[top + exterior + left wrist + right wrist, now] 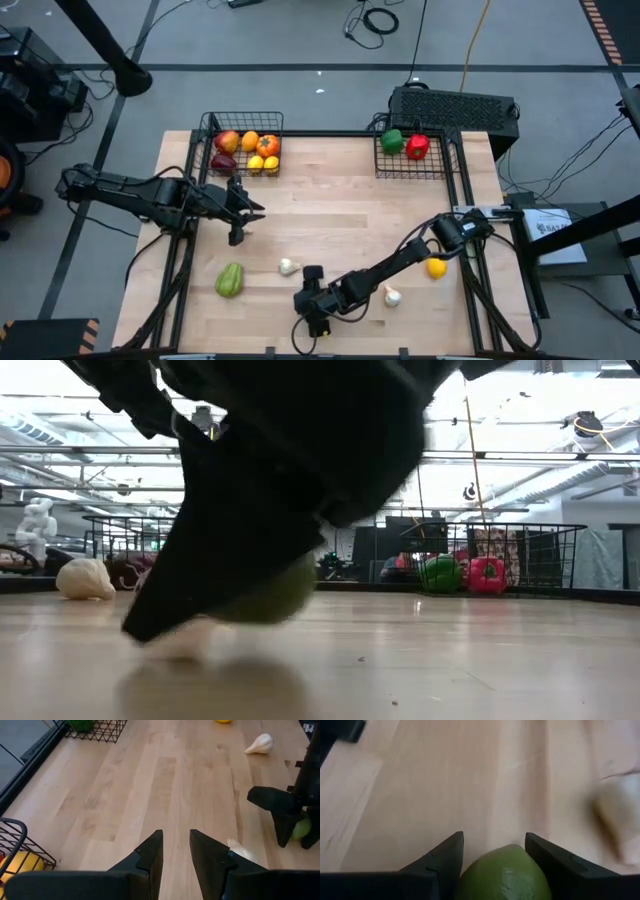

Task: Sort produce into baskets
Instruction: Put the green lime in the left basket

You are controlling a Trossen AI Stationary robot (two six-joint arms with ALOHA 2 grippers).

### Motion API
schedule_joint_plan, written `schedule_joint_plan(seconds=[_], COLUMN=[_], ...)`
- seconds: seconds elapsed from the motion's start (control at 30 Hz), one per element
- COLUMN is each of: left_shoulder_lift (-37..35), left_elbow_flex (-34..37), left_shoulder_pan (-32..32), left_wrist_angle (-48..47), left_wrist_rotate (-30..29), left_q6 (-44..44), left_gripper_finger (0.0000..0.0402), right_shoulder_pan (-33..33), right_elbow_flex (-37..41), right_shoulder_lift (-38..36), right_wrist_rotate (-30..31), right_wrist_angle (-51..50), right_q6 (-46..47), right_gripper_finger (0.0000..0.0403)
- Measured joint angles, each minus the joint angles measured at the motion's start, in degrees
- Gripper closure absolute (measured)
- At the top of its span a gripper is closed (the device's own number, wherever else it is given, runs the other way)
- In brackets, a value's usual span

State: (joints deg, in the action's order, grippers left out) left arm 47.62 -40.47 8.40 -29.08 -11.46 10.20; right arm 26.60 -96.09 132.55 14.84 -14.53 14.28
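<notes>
Fingers of the left gripper (243,212) stand slightly parted and hold nothing, poised over bare wood at the left-centre of the worktop (340,215). Behind them, at the far left corner, the left wire basket (209,125) carries a red apple (227,141), an orange citrus (250,141), a tomato (268,145), two yellow pieces (263,162) and a dark red piece (224,161). On the near side of the wood lie a green chayote (229,280) and a white garlic bulb (288,266). Right of these, near the front edge, the right gripper (494,854) sits low over the worktop, its fingers (445,857) set on either side of a green lime (503,875); whether they press on it cannot be told. A second garlic bulb (392,296) rests just beside that arm, and a yellow citrus (436,267) lies further right. At the far right corner, the right wire basket (437,172) holds a green pepper (392,141) and a red pepper (417,147), in front of a black vented box (455,108).
</notes>
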Motion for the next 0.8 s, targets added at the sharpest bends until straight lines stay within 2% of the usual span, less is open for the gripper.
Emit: schedule_joint_plan(seconds=[0.2, 0.43, 0.53, 0.67, 0.8], left_shoulder_lift=[0.00, 2.82, 5.09, 6.59, 6.54], left_elbow_flex=[0.00, 0.00, 0.00, 0.00, 0.00], left_shoulder_pan=[0.00, 0.06, 1.38, 6.66, 16.30], left_wrist_angle=[0.22, 0.14, 0.37, 0.42, -0.10], left_wrist_rotate=[-2.55, -3.65, -6.80, -12.74, -20.66], left_q6=[1.57, 10.29, 14.73, 20.54, 27.88], left_gripper_finger=[0.0298, 0.0298, 0.0298, 0.0298, 0.0298], right_shoulder_pan=[-1.25, -1.48, -1.68, -2.89, -5.21], right_elbow_flex=[-0.02, 0.02, -0.02, 0.02, 0.02], right_shoulder_lift=[-4.62, -7.78, -8.87, -10.78, -14.95], right_wrist_rotate=[1.50, 1.57, 1.71, 6.35, 11.61], right_wrist_angle=[-4.11, -8.78, -9.98, -12.33, -14.09], right_q6=[-2.70, -6.03, -8.39, -14.31, -21.19], right_gripper_finger=[0.0206, 0.0211, 0.0209, 0.0210, 0.0210])
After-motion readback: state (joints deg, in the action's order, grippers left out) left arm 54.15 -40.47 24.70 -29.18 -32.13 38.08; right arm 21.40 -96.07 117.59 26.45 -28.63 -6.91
